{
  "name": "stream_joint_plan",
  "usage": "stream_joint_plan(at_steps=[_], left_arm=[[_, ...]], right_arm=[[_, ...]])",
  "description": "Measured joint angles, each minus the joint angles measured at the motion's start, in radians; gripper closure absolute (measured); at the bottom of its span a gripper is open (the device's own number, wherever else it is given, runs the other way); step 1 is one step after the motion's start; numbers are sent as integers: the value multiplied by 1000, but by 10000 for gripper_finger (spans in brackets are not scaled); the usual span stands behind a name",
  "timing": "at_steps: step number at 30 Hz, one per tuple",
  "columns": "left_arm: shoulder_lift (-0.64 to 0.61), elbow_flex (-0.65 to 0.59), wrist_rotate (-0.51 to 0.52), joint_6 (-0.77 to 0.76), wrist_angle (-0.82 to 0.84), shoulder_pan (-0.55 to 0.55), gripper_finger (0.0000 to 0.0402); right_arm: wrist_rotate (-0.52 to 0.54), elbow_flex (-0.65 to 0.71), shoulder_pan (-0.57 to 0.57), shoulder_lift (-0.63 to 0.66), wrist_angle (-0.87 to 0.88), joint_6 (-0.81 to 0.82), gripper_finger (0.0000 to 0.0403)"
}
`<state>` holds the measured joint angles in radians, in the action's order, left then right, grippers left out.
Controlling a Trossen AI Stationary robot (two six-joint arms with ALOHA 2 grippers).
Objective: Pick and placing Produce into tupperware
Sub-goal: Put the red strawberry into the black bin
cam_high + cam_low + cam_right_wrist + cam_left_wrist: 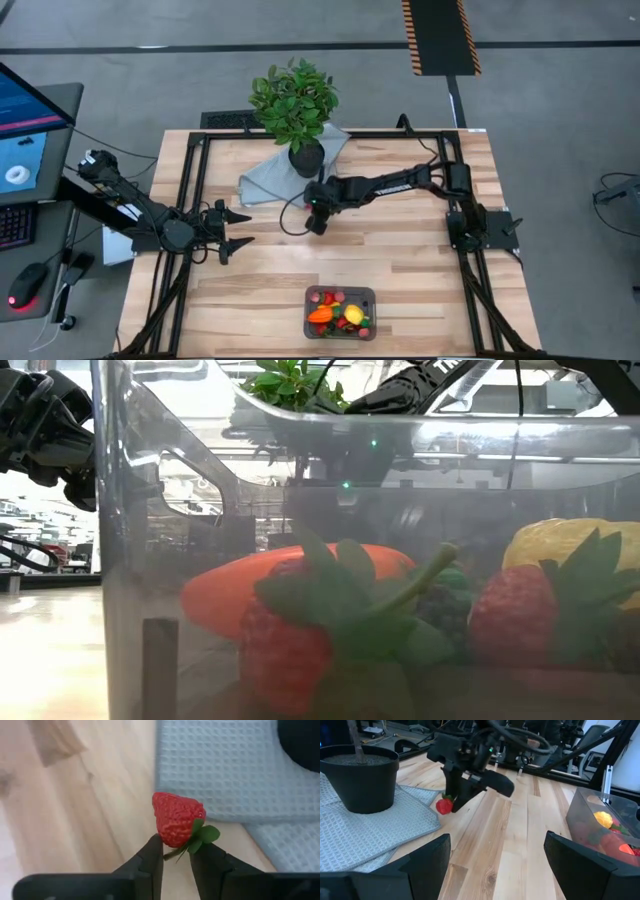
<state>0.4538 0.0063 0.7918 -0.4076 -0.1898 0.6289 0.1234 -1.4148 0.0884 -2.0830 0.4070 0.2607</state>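
One strawberry (176, 824) is pinched by its stem end in the right pincer (176, 854), above the desk (400, 260) beside the cloth (220, 765) and the black pot (360, 777). One tupperware (340, 312) sits at the desk's near edge, holding one carrot (321, 315), one lemon (353, 315) and two strawberries visible in the low view. The right arm stretches across the desk; the left pincer (240, 230) waits open at the left.

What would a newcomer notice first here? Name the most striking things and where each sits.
The right end effector pinches a red strawberry by its leafy end, near the blue-grey cloth and leafy potted plant at the table's far side. At the near edge, the clear tupperware already holds colourful produce. The left end effector waits open at the left.
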Motion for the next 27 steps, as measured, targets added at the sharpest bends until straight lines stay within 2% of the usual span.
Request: stream_joint_plan(at_steps=[9, 15, 22, 27], left_arm=[[0, 0, 0, 0, 0, 0, 92], [0, 0, 0, 0, 0, 0, 92], [0, 0, -15, -3, 0, 0, 92], [0, 0, -25, -8, 4, 0, 92]], right_arm=[[-4, -63, -69, 0, 4, -8, 294], [-64, -126, -138, 16, 23, -8, 294], [-75, -151, -259, 107, 79, 12, 294], [-73, -152, -367, 175, 138, 95, 294]])
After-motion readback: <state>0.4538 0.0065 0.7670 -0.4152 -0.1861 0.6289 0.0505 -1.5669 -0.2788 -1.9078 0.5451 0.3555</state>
